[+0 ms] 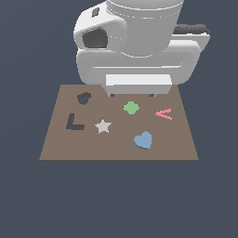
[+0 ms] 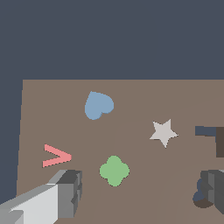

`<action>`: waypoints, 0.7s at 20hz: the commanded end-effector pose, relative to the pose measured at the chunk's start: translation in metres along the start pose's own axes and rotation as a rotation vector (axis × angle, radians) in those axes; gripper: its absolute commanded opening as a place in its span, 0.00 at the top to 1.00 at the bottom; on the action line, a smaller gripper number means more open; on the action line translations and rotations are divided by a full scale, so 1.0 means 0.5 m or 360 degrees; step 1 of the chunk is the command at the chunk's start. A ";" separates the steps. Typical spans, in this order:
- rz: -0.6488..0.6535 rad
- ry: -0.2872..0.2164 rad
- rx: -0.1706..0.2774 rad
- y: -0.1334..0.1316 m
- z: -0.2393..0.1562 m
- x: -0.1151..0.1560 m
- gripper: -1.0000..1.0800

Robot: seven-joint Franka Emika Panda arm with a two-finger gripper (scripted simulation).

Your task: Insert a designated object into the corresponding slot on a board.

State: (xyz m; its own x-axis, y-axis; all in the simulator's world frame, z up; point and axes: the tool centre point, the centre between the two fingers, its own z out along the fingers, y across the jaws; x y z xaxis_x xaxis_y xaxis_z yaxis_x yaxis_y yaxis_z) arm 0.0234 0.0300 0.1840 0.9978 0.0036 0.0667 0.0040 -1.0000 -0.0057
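The light-blue heart piece (image 1: 143, 140) (image 2: 99, 105) lies flat on the brown board (image 1: 111, 148) (image 2: 144, 98), near its front edge on the exterior view's right. The dark heart-shaped slot (image 1: 84, 98) (image 2: 200, 197) is at the board's far corner on the exterior view's left; in the wrist view one finger (image 2: 214, 186) partly covers it. My gripper (image 1: 132, 95) (image 2: 140, 190) hangs open above the board's far edge, nothing held, its other finger (image 2: 65, 192) wide apart. The heart piece lies well clear of both fingers.
A green clover piece (image 1: 131, 107) (image 2: 114, 170) lies just below the gripper, between the fingers' line. A white star (image 1: 102, 126) (image 2: 163, 132), a pink V piece (image 1: 164, 113) (image 2: 55, 156) and a dark L-shaped cutout (image 1: 74, 122) (image 2: 214, 135) are also on the board. The arm's white body (image 1: 135, 42) looms behind.
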 end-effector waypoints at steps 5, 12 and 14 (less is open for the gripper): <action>0.0129 -0.0025 -0.0008 -0.027 0.067 0.023 0.04; 0.0322 -0.0062 -0.0019 -0.061 0.166 0.062 0.04; 0.0372 -0.0071 -0.0022 -0.069 0.191 0.073 0.04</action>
State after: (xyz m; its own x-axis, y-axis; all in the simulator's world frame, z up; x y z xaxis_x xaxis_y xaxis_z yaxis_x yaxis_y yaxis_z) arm 0.0609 0.0620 0.1008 0.9789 -0.2029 0.0248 -0.2029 -0.9792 -0.0031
